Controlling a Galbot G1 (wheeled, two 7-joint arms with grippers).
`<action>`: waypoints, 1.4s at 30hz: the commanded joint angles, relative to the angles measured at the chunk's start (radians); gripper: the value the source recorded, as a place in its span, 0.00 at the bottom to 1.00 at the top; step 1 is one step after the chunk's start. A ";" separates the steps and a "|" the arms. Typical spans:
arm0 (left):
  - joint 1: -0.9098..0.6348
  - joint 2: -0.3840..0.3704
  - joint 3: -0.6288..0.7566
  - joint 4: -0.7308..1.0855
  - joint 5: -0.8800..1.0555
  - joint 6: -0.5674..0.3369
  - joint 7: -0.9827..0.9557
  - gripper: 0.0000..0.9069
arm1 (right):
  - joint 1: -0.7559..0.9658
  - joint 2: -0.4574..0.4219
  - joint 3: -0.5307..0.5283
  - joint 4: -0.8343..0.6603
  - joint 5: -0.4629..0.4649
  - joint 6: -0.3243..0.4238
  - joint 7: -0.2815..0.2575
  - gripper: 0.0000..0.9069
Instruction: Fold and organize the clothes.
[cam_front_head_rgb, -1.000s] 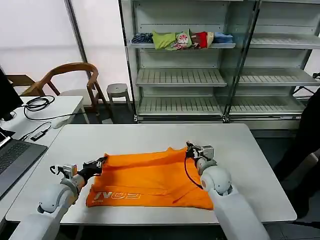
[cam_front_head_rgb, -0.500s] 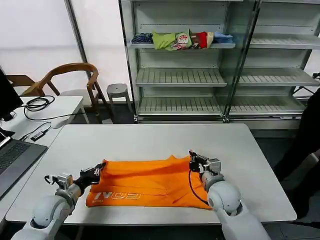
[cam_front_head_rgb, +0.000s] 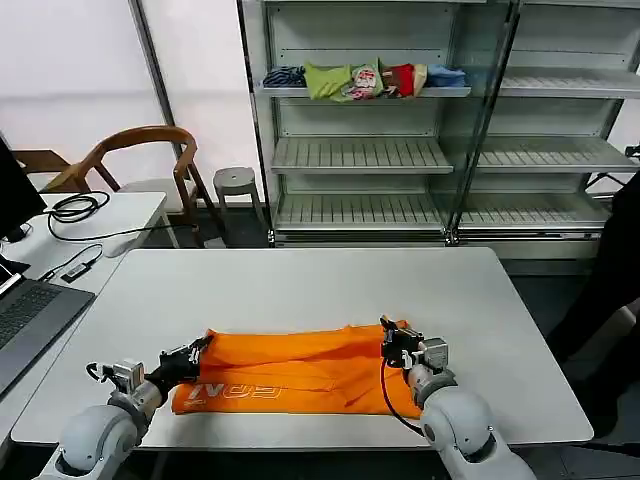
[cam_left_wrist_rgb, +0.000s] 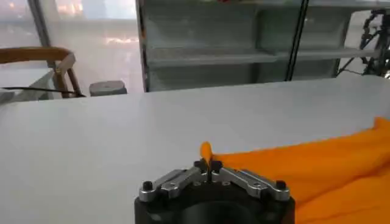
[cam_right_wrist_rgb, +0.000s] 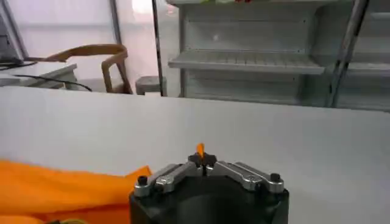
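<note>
On the near half of the white surface (cam_front_head_rgb: 300, 285) the orange T-shirt (cam_front_head_rgb: 295, 368) lies as a long band, its white lettering along the near edge. At the shirt's left end the left tool (cam_front_head_rgb: 192, 352) is pinched tight on the far corner of the cloth, a tuft of orange poking up between its closed tips in the left wrist view (cam_left_wrist_rgb: 207, 163). Over on the right end, the right tool (cam_front_head_rgb: 393, 338) is clamped on the other far corner, orange nipped between its tips too (cam_right_wrist_rgb: 200, 158). This looks like a lengthwise fold, far edge carried toward the near one. Next call: lay both corners down at the band's far edge, then release together.
</note>
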 joint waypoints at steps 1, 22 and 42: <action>0.019 0.000 -0.005 -0.013 0.006 0.004 0.001 0.02 | -0.023 -0.003 0.005 0.007 -0.003 0.001 0.000 0.00; 0.030 0.020 -0.008 -0.035 0.076 0.056 -0.007 1.00 | -0.041 -0.007 -0.010 -0.017 -0.046 -0.002 -0.022 1.00; 0.159 -0.024 0.032 -0.203 -0.030 -0.028 -0.440 1.00 | -0.174 -0.035 0.128 0.187 -0.136 0.032 -0.065 1.00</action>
